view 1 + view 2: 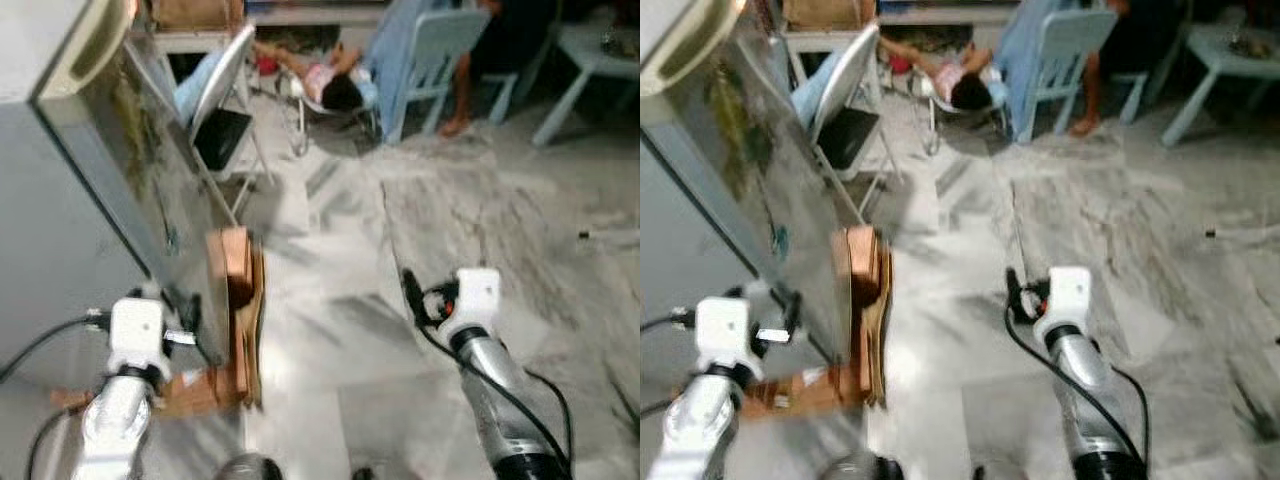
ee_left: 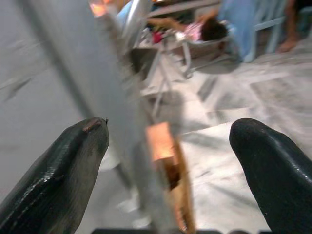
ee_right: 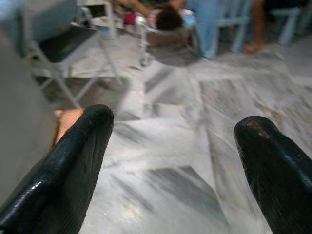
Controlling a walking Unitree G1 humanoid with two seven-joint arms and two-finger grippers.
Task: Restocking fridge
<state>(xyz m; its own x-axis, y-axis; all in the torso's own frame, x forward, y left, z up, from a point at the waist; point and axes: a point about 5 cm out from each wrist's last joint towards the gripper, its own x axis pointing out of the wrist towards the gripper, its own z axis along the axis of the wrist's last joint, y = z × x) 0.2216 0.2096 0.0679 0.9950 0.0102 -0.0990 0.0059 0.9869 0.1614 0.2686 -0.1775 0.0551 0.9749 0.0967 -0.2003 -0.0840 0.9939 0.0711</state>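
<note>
The grey fridge (image 1: 60,210) fills the left side, its door (image 1: 150,190) seen edge-on with a pale handle (image 1: 90,45) near the top. My left gripper (image 1: 185,320) is raised close to the door's lower edge; in the left wrist view its open fingers (image 2: 63,170) stand on either side of that edge (image 2: 122,126), with nothing held. My right gripper (image 1: 408,290) hovers over the marble floor (image 1: 450,220), open and holding nothing, and its fingers (image 3: 73,165) frame bare floor.
Folded brown cardboard (image 1: 238,320) leans by the fridge's foot. A folding chair (image 1: 225,100) stands beyond the door. A person (image 1: 330,75) lies low at the back, near pale blue chairs (image 1: 430,60) and a small table (image 1: 595,55). The picture is blurred.
</note>
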